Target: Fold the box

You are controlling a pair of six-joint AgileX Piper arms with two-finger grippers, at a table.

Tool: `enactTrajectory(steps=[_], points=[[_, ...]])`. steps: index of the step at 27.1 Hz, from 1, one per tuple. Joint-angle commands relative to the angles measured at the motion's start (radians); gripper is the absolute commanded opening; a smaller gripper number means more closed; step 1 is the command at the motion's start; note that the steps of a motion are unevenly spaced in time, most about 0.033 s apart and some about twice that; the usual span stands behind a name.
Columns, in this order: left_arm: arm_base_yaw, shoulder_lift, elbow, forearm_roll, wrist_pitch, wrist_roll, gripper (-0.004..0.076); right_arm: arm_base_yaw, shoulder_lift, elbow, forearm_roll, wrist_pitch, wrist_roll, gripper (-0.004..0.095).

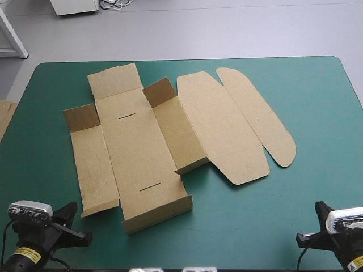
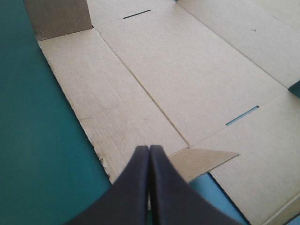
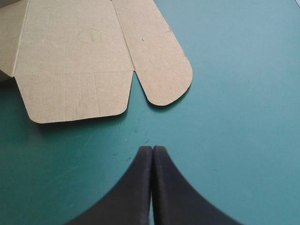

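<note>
Brown board, cut and creased: that's your box (image 1: 136, 153), mid-table and a bit left of centre on the teal-green cover (image 1: 317, 102), mostly unfolded. Only the high view gives you the full outline: a long centre panel, two short flaps (image 1: 160, 92) standing up, a low wall (image 1: 159, 212) raised along the near end, two round-ended lid flaps (image 1: 258, 116) flat toward the right, and a spare edge of board (image 1: 4, 116) at the table's left edge. The left wrist view adds what that misses: crease lines, a ragged cut edge, narrow slots (image 2: 242, 116), one showing teal-green through it, and a pointed tab (image 2: 206, 161) lifted off the cover. Your left gripper (image 2: 149, 149) has its fingers pressed into one point, holding nothing, with the box's near-left corner just ahead. The right wrist view shows you a faint pressed circle (image 3: 89, 35) in the board and fine scratches in the cover. Your right gripper (image 3: 153, 149) is likewise closed tight and empty, over bare cover, with the rounded flaps ahead and apart from it.
</note>
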Motion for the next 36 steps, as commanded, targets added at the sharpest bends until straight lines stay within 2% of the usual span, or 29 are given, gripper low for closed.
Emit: enactTrajectory(steps=[1, 20, 24, 25, 28, 31, 33, 34, 36], points=[[0.001, 0.014, -0.022, -0.009, -0.070, -0.002, -0.0010, 0.001, 0.013, -0.024, -0.015, -0.075, -0.004, -0.0020], [0.001, 0.014, -0.022, -0.009, -0.070, -0.002, -0.0010, 0.001, 0.013, -0.024, -0.015, -0.075, -0.004, -0.0020], [0.001, 0.017, -0.045, 0.001, -0.040, -0.035, -0.0004, 0.001, 0.013, -0.024, -0.015, -0.075, -0.004, -0.0020], [0.001, 0.032, -0.084, 0.012, -0.006, -0.080, 0.0025, 0.001, 0.013, -0.024, -0.015, -0.075, -0.004, -0.0020], [0.001, 0.075, -0.141, 0.023, 0.046, -0.086, 0.0132, 0.001, 0.013, -0.024, -0.015, -0.075, -0.004, -0.0020], [0.001, 0.127, -0.180, 0.055, 0.059, -0.094, 0.0316, 0.001, 0.013, -0.024, -0.015, -0.075, -0.004, -0.0020], [0.001, 0.200, -0.213, 0.145, 0.088, -0.197, 0.0438, 0.001, 0.013, -0.024, -0.015, -0.075, -0.004, -0.0020], [0.001, 0.255, -0.229, 0.187, 0.133, -0.256, 0.0448, 0.001, 0.013, -0.024, -0.015, -0.075, -0.004, -0.0020], [0.001, 0.358, -0.253, 0.195, 0.188, -0.261, 0.0448, 0.001, 0.013, -0.024, -0.015, -0.075, -0.004, -0.0019]])
